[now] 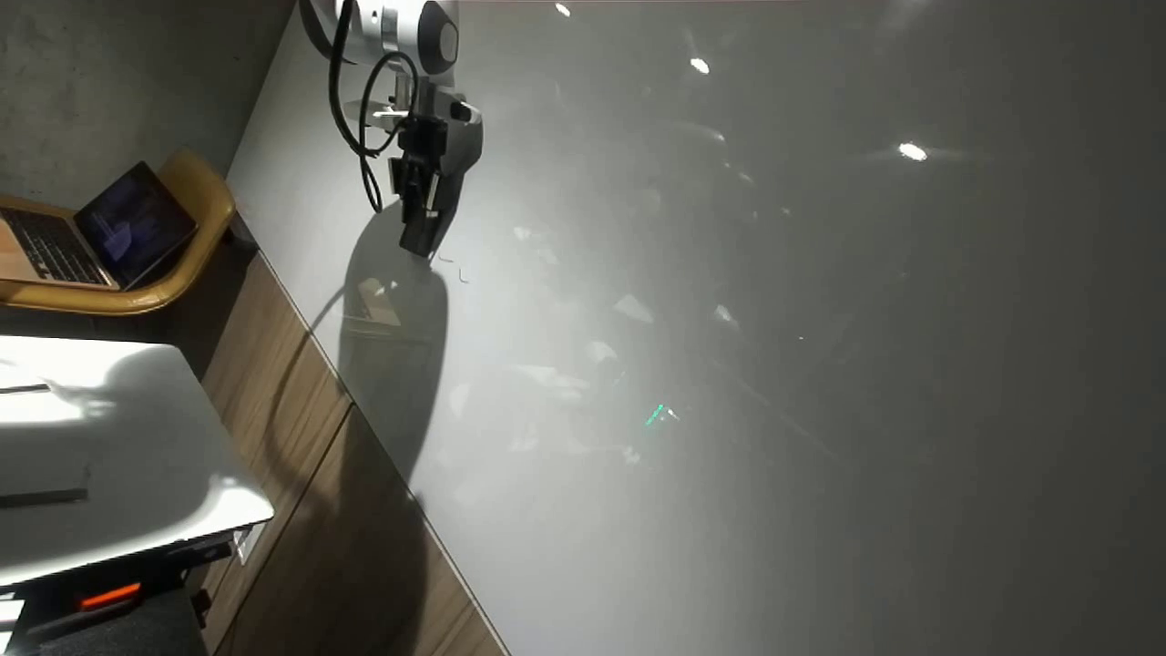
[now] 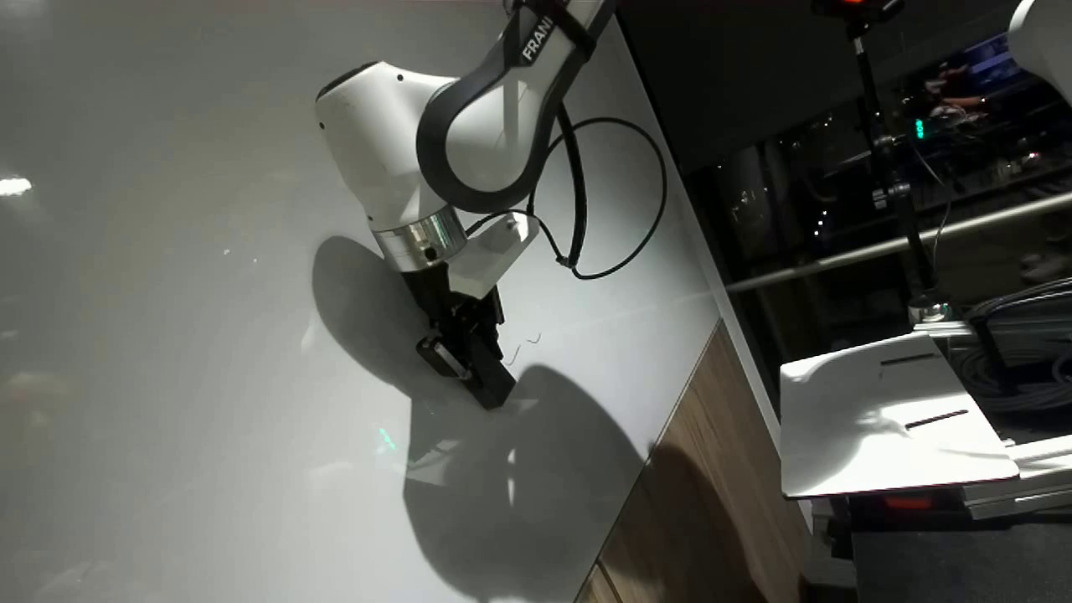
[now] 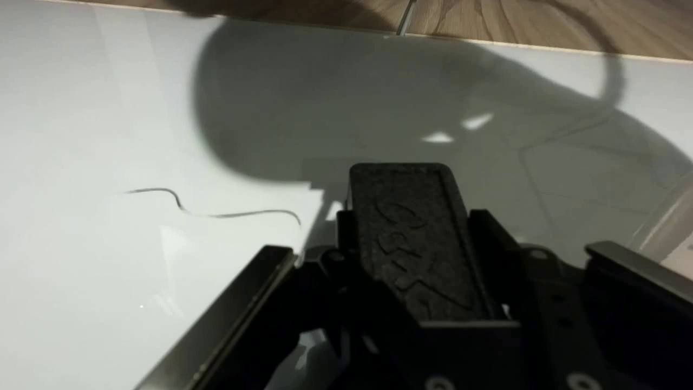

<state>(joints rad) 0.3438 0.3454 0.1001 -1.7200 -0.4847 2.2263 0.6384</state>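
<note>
i have the block (image 3: 417,244) between my jaws and the board (image 3: 81,108) before them; in the wrist view, a stroke (image 3: 222,215) on the board lies left of them, and a panel (image 3: 520,24) beyond, past the board's edge.

Lab, probably: in an exterior view a robot arm (image 1: 412,23)'s spotted around eleven o'clock, laptop (image 1: 137,223) parked near nine.

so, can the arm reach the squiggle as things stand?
Likely yes: the pincer holds the eraser beside the squiggle, and nothing visible stands between eraser and squiggle in the wrist view.
</note>
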